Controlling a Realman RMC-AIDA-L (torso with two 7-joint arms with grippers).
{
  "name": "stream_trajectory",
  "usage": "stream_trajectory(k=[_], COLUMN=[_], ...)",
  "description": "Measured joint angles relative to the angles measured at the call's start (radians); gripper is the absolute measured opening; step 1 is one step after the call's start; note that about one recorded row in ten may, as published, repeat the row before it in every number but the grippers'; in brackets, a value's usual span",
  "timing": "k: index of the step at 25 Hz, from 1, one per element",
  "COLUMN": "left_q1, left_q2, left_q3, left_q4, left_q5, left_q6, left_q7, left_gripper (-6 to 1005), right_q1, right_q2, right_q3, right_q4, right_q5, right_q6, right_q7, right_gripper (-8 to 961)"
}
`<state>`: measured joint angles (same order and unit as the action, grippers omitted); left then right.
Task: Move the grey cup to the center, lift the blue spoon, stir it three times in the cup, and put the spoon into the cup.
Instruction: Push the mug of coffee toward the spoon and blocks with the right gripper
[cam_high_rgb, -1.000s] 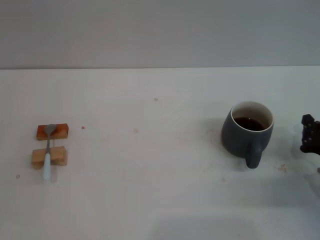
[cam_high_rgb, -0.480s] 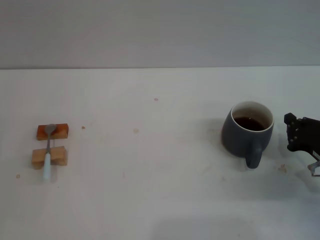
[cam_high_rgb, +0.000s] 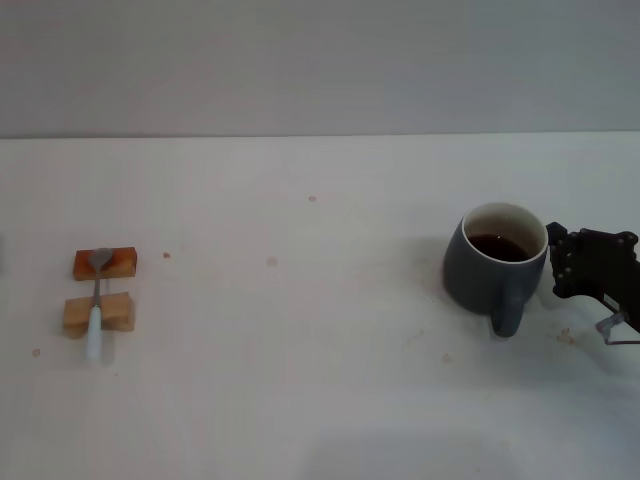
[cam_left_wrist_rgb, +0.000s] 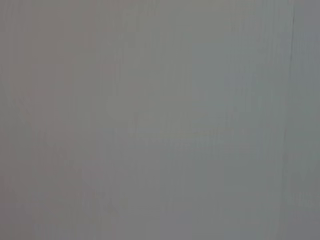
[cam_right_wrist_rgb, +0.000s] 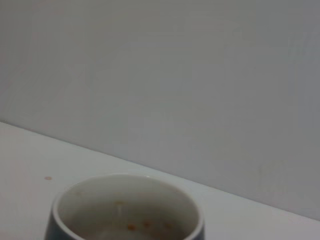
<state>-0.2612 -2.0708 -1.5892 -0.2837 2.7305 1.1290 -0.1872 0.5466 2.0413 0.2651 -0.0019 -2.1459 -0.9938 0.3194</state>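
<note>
Your right gripper (cam_high_rgb: 562, 262) sits low over the table (cam_high_rgb: 300, 380) at the robot's right, just beside the grey cup (cam_high_rgb: 495, 262) on its outer side, close to the rim but not clearly touching it. You cannot tell from these views whether its fingers are spread or pressed together; only a dark block of hardware shows, and nothing is held in it. Your left gripper is out of sight in every view, and its wrist camera shows only a plain grey surface.

The table is a wide white surface with a few small reddish specks. The grey cup stands upright well to the robot's right of centre, handle toward the robot, dark brown liquid inside. The right wrist view looks across its white rim from close by.

Far across the table, on the robot's left, two small wooden blocks (cam_high_rgb: 99, 312) lie one behind the other. The blue spoon (cam_high_rgb: 95, 318) rests across them, its metal bowl on the far block and its pale handle overhanging the near one toward the robot.

Judging by this layout, none of the task is done. The cup still has to go to the centre, and the lifting, three stirs and placing of the spoon all remain.
</note>
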Motion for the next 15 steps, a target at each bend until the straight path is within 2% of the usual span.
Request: stream_trajectory(k=[15], left_q1=[-0.003], left_q2=[0.000], left_q3=[0.000], left_q4=[0.005], left_q5=[0.000], left_q6=[-0.003], left_q7=[0.002], left_gripper=[578], right_q1=[0.007], right_q2=[0.008], right_q3=[-0.012], right_q4=[0.009], right_q5=[0.000], right_q6=[0.007], right_q7=[0.001], right_gripper=[-2])
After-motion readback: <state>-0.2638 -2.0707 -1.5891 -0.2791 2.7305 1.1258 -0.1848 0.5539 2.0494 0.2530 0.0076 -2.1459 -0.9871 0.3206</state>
